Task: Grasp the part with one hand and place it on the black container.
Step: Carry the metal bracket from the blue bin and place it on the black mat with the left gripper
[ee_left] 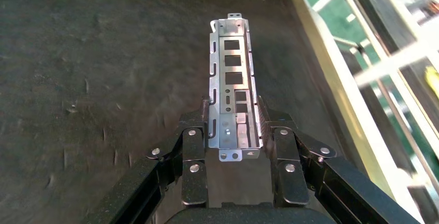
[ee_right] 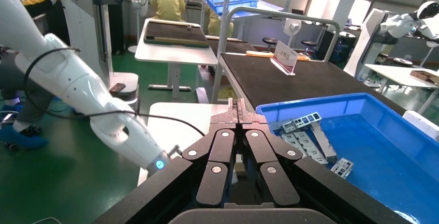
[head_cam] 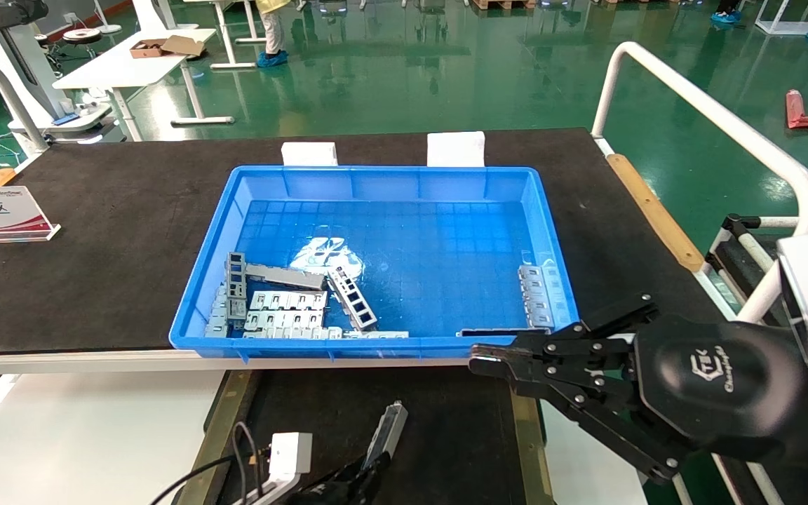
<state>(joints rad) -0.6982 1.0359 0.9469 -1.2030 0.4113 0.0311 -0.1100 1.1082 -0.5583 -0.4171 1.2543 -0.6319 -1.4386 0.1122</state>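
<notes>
My left gripper (head_cam: pixel 369 468) sits at the bottom edge of the head view, over the black container (head_cam: pixel 446 428), a low tray with a matte black floor and olive-bronze side rails. It is shut on the part (head_cam: pixel 388 429), a long narrow silver-grey channel strip with slots. In the left wrist view the fingers (ee_left: pixel 203 118) press both sides of the part (ee_left: pixel 227 131), which points away from the gripper (ee_left: pixel 233 109) low over the container floor (ee_left: pixel 103 69). My right gripper (head_cam: pixel 489 365) is shut and empty, hovering by the blue bin's front right corner; its closed tips show in the right wrist view (ee_right: pixel 237 111).
A blue plastic bin (head_cam: pixel 386 175) on the large black mat (head_cam: pixel 116 231) holds several more metal parts at its front left (head_cam: pixel 285 308) and front right (head_cam: pixel 537 294). A white box with cables (head_cam: pixel 288 456) lies beside my left gripper. A white rail (head_cam: pixel 712 119) stands at right.
</notes>
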